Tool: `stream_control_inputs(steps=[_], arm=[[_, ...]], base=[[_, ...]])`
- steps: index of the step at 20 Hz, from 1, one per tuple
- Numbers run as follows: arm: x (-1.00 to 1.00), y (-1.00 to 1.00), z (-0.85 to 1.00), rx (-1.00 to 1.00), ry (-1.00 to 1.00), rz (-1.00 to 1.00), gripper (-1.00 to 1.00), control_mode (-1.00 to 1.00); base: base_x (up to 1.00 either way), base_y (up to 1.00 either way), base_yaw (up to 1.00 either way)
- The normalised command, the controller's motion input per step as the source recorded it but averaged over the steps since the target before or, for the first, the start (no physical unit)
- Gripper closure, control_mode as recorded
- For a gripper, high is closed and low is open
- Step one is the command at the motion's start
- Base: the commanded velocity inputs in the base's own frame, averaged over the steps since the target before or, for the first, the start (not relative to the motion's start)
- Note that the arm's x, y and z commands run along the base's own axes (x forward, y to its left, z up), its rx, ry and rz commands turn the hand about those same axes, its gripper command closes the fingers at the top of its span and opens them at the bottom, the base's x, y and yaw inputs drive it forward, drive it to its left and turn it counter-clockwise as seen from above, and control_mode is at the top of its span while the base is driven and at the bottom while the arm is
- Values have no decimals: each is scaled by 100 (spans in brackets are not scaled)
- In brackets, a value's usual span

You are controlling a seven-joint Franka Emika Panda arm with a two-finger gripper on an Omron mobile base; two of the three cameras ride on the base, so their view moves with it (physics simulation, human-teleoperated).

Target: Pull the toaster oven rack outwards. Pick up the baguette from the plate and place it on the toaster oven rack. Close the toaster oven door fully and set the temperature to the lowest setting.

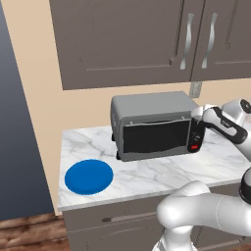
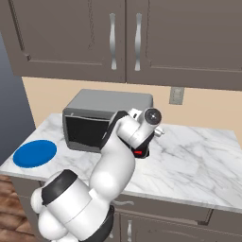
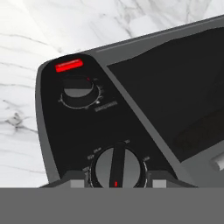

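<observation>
The boxy grey metal toaster oven (image 1: 147, 122) sits on the white marble counter (image 1: 162, 171) against the beige wall, its drop-down door with dark glass pane (image 1: 154, 137) shut. On its dark right-hand control panel (image 3: 83, 127) sit a red button (image 3: 69, 65) and two round black knobs; the nearer knob (image 3: 117, 168) lies between the two dark fingertips (image 3: 74, 183) of the hand (image 3: 117, 183), which flank it, though whether they pinch it I cannot tell. The flat round bright blue plate (image 1: 88, 176) lies bare, well left of the oven.
</observation>
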Motion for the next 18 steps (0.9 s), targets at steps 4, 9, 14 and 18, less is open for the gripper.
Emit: stream_control_inputs(steps=[4,9,14,18], arm=[[14,0,0,-3,0,-1,100,-100],[10,0,0,-7,-4,0,100,-100],[7,3,0,-13,-17,0,100,-100],[21,4,0,-15,-19,8,100,-100]], base=[[0,0,0],[0,0,0],[0,0,0],[0,0,0]])
